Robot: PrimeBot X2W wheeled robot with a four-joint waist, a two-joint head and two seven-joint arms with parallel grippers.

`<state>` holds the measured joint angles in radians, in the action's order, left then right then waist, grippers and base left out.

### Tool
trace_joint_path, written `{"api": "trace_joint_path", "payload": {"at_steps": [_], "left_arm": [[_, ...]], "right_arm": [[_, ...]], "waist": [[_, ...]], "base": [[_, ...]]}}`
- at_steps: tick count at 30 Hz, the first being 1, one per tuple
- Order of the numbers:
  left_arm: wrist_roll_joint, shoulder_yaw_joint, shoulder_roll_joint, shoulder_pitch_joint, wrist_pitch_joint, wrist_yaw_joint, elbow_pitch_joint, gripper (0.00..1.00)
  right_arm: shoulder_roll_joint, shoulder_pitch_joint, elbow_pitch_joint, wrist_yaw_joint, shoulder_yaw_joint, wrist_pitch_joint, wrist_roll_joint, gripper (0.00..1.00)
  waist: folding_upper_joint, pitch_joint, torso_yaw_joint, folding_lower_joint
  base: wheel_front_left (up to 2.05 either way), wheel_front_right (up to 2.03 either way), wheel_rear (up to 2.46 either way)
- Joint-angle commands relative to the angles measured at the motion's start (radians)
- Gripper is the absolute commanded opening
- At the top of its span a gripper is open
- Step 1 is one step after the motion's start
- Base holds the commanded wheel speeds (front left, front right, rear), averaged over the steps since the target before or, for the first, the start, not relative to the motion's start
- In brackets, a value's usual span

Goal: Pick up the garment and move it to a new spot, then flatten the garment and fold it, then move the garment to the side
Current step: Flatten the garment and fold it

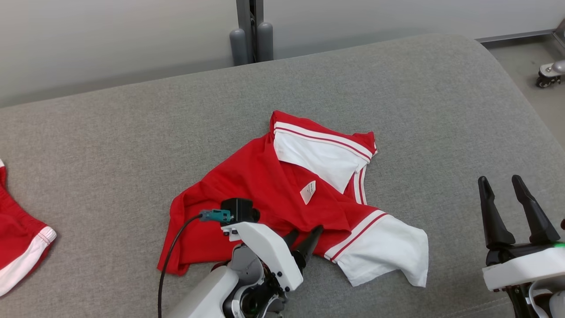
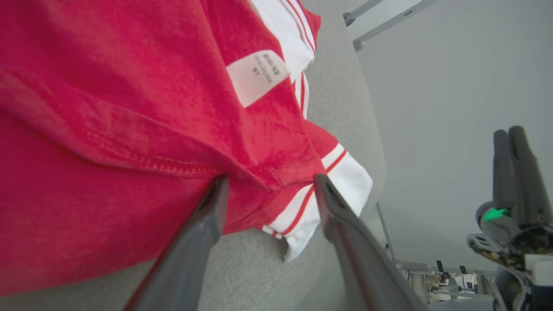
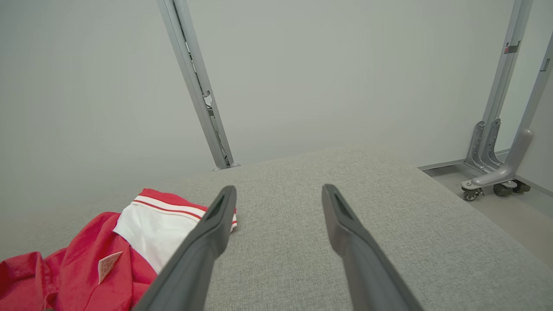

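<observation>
Head view | grey cushioned surface (image 1: 419, 110) before pale wall (image 1: 110, 35) | left fingers (image 1: 312, 240), right fingers (image 1: 492, 216) both apart

The garment (image 1: 265, 185) is a red shirt with white sleeves and red-white striped bands. It lies crumpled, partly folded over itself, in the middle of the grey cushion (image 1: 441, 110). One white sleeve (image 1: 388, 251) spreads to the near right. A small white label (image 1: 308, 192) shows on the red cloth.

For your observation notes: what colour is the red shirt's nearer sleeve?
The sleeve is white, with a thin red stripe near its seam; head view shows it best.
</observation>
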<state>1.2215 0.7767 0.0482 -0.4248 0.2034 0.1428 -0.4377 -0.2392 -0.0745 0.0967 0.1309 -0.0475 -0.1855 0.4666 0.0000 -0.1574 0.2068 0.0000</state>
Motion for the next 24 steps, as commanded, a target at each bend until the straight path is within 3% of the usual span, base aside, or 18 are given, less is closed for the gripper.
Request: {"api": "trace_joint_path", "payload": {"at_steps": [1, 3, 4, 5, 6, 7, 16, 24], "left_arm": [[0.009, 0.005, 0.004, -0.024, -0.007, 0.004, -0.010, 1.00], [0.045, 0.017, 0.004, -0.039, -0.021, 0.001, -0.025, 1.00], [0.062, 0.023, 0.004, -0.047, -0.028, -0.001, -0.031, 0.81], [0.072, 0.032, 0.004, -0.055, -0.034, -0.001, -0.040, 0.47], [0.081, 0.040, 0.004, -0.064, -0.040, 0.000, -0.048, 0.20], [0.090, 0.049, 0.004, -0.069, -0.047, -0.002, -0.057, 0.00], [0.120, 0.049, 0.005, -0.128, -0.133, -0.046, -0.078, 0.00], [0.123, -0.087, 0.116, -0.226, -0.196, -0.026, 0.020, 0.00]], "right_arm": [[0.000, -0.015, 0.003, 0.000, -0.002, -0.008, -0.001, 1.00], [0.001, -0.018, 0.008, 0.000, -0.005, -0.011, -0.001, 1.00], [0.001, -0.020, 0.011, 0.000, -0.007, -0.012, -0.001, 1.00], [0.001, -0.021, 0.014, 0.000, -0.008, -0.013, -0.001, 1.00], [0.001, -0.022, 0.018, 0.000, -0.010, -0.014, 0.000, 1.00], [0.001, -0.023, 0.021, 0.000, -0.010, -0.016, 0.000, 1.00], [-0.009, -0.019, 0.033, 0.000, -0.007, -0.026, 0.008, 1.00], [-0.005, -0.008, 0.012, 0.000, 0.002, -0.023, 0.000, 1.00]], "waist": [[0.0000, -0.003, 0.002, 0.0000], [0.0000, -0.006, 0.004, 0.0000], [0.0000, -0.006, 0.004, 0.0000], [0.0000, -0.006, 0.004, 0.0000], [0.0000, -0.006, 0.004, 0.0000], [0.0000, -0.005, 0.004, 0.0000], [0.0000, 0.018, -0.008, 0.0000], [0.0000, 0.002, -0.020, 0.0000]], "base": [[0.00, 0.00, 0.00], [0.00, 0.00, 0.00], [0.00, 0.00, 0.00], [0.00, 0.00, 0.00], [0.00, 0.00, 0.00], [0.00, 0.00, 0.00], [0.00, 0.00, 0.00], [0.00, 0.00, 0.00]]}}
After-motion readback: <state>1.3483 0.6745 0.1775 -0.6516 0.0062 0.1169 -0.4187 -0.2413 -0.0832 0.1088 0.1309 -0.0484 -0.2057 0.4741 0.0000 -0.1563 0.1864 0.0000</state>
